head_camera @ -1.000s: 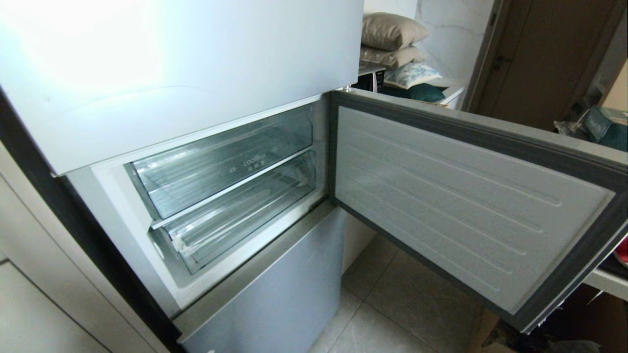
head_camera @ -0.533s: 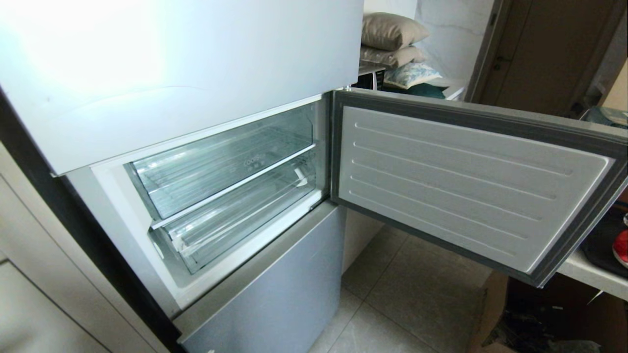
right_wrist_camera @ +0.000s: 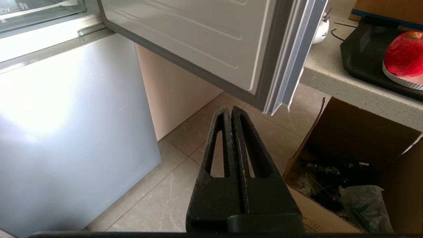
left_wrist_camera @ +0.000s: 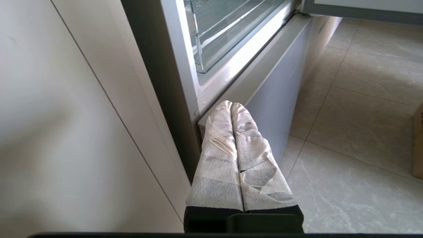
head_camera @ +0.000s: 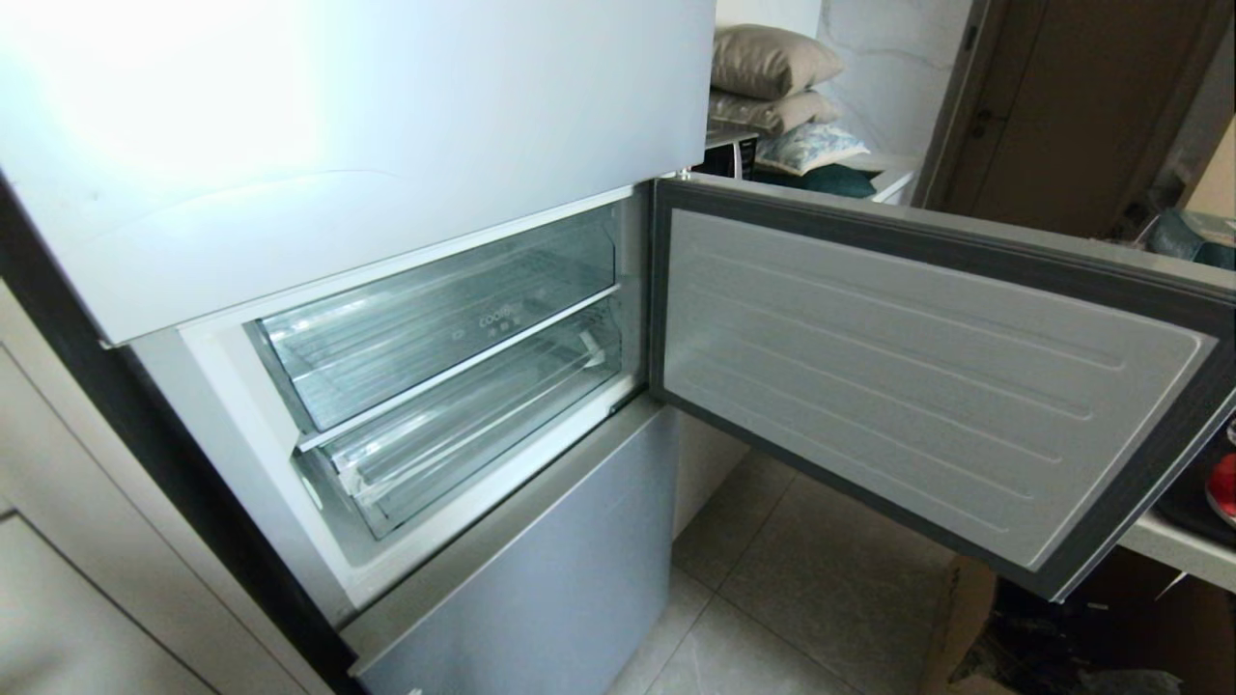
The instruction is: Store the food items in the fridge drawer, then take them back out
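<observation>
Left gripper (left_wrist_camera: pixel 231 107) is hanging pinched together down by the fridge's lower corner, the fridge drawer (head_camera: pixel 463 425) is sitting pushed in behind the open door (head_camera: pixel 927 386), right gripper (right_wrist_camera: pixel 231 110) is likewise pressed together and empty, and the fruit (right_wrist_camera: pixel 403 54) is probably waiting on the counter (right_wrist_camera: pixel 350 86) tray.

Head view high over the open fridge door (head_camera: pixel 927 386); both wrist views low, sharing its lower edge.

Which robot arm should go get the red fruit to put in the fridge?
Probably the right. The right gripper, shut and empty, hangs by the open fridge door, and the red fruit sits on the black tray on that side. The left gripper is low by the fridge's far corner.
</observation>
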Robot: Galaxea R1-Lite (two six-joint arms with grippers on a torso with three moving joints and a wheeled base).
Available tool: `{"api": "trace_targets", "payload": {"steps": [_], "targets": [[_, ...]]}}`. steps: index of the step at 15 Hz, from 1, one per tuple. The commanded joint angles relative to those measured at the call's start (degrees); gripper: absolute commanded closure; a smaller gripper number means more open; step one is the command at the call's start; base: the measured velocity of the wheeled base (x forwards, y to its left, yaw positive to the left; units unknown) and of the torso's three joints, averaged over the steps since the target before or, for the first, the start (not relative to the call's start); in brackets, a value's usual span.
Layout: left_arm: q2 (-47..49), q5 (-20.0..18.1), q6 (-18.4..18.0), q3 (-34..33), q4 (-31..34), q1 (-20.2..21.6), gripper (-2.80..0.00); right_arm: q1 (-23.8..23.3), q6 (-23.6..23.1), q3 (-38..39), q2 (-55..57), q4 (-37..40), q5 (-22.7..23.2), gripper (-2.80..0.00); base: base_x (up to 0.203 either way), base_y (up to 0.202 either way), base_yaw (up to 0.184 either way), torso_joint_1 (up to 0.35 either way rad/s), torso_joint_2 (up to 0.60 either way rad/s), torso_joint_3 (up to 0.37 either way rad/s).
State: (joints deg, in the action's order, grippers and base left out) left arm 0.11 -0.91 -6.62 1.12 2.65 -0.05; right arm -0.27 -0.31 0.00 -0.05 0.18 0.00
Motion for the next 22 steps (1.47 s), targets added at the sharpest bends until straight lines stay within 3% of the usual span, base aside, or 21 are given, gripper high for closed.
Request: {"api": "trace_targets", "payload": {"steps": [1,2,4,17,22], "targets": [[-0.02,0.12,0.57,-0.11,-0.13,0.05,0.0,0.0,-0.13,0.0,0.05,-0.01,0.0,0.0,0.0,0.0,0.0,0.0,0.0,0.0],[-0.05,0.31,1.49,-0.17,-0.3,0.05,0.0,0.0,-0.04,0.0,0.05,-0.01,0.0,0.0,0.0,0.0,0.0,0.0,0.0,0.0],[-0.1,1.11,7.12,-0.24,-0.58,0.05,0.0,0.0,0.05,0.0,0.05,-0.01,0.0,0.0,0.0,0.0,0.0,0.0,0.0,0.0],[-0.11,1.18,6.88,-0.24,-0.62,0.05,0.0,0.0,0.05,0.0,0.05,-0.01,0.0,0.0,0.0,0.0,0.0,0.0,0.0,0.0],[-0.11,1.18,6.88,-0.24,-0.62,0.05,0.0,0.0,0.05,0.0,0.05,-0.01,0.0,0.0,0.002,-0.006,0.149,0.004,0.0,0.004]]}}
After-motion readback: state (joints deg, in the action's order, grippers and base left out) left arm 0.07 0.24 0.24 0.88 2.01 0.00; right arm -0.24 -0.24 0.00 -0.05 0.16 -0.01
